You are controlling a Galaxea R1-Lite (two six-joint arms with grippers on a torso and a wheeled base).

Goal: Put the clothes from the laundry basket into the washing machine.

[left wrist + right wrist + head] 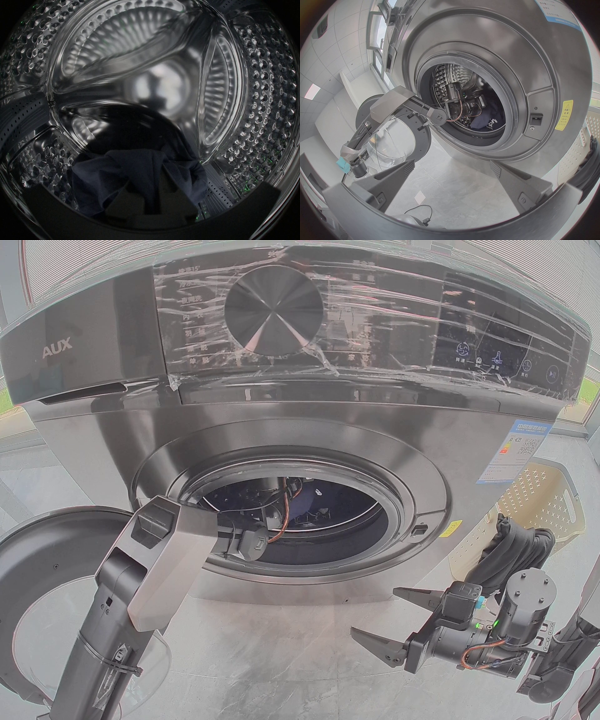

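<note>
**A:** Where's the crumpled dark navy cloth (137,175)?

**B:** It's lying at the bottom of the shiny perforated steel drum (265,93) in the grey front-loading washing machine (300,421). The left gripper (475,104) is in there next to it, can't tell if it's gripping.

**A:** And the right gripper (375,612)?

**B:** It's out front with its jaws spread, holding nothing. The cream perforated plastic laundry basket (544,496) is just behind it.
</note>
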